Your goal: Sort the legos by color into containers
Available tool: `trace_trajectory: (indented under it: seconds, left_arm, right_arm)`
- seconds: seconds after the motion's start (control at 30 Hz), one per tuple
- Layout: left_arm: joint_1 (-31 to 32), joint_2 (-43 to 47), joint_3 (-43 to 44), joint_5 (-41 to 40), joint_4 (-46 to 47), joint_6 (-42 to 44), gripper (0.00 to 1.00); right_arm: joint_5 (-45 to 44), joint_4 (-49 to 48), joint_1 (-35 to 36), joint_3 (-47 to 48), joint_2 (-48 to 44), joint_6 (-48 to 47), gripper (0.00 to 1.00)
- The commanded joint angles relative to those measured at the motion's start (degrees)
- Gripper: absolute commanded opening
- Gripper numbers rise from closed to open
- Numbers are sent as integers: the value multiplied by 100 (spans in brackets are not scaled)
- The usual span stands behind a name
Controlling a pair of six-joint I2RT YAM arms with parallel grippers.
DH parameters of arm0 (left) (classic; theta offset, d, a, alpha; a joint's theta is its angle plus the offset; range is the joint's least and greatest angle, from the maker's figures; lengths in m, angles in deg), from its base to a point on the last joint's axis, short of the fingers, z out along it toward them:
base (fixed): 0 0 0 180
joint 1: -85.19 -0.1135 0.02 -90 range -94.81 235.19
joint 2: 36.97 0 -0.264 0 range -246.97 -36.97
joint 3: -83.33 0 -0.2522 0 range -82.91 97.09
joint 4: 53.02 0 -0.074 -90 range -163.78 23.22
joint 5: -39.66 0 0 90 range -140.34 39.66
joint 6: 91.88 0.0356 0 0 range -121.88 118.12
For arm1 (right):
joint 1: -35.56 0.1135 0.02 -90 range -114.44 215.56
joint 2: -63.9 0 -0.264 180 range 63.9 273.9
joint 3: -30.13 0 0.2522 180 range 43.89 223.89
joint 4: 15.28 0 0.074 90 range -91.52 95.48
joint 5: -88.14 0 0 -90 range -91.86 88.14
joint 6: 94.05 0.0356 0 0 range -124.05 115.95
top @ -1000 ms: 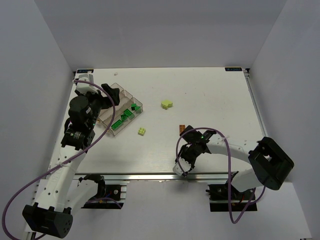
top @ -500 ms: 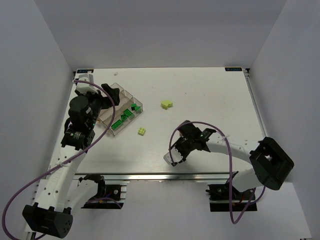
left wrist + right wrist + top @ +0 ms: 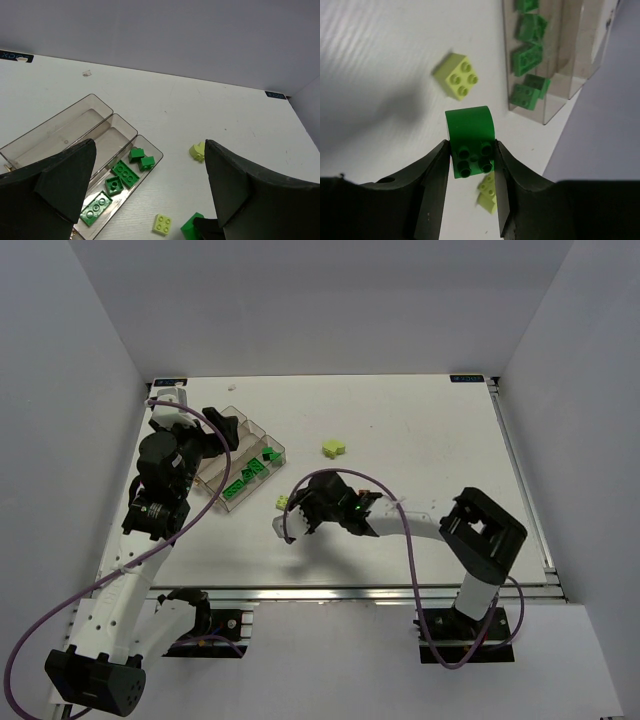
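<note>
1. The right hand pinches a green brick between its fingers above the surface, just beside a lime brick and near the tray.
2. The sound move, judging from here: carry it over the end compartment where green bricks lie, lower it, then let go clear of the ridge.
3. The left hand hangs over the tray, jaws wide and holding nothing.

You have bright, even light from overhead on the white table, with soft grey shadows and no harsh glare, a sharp top view, and the dark fingers looming soft-edged in your left wrist view.
</note>
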Motion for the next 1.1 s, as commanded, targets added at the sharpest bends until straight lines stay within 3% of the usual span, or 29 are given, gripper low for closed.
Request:
trace_trajectory:
  seconds: [0.0,0.43,0.73,0.83,0.93,0.97,1.07]
  left_arm:
    - [32,40,-30,-83,10,91,98]
    - [32,67,-13,-206,-42,170,98]
    - [32,67,-21,-171,-25,188,98]
    - [23,58,-21,-162,-16,179,98]
    - [23,49,-13,-171,-25,188,98]
    - [32,58,-21,-180,-25,179,98]
    - [23,67,-13,-180,-33,188,98]
  right_arm:
    - [-619,-716,126,486,243,234,0]
    - [-1032,-1040,152,2402,1456,577,0]
    - [-1208,-1401,205,3281,2380,323,13]
    - [-1234,-1375,214,3484,2591,287,21]
    - [-1226,-1357,205,3572,2705,287,41]
    - [-1225,-1366,205,3599,2740,279,54]
    - [-1208,-1322,205,3564,2741,235,66]
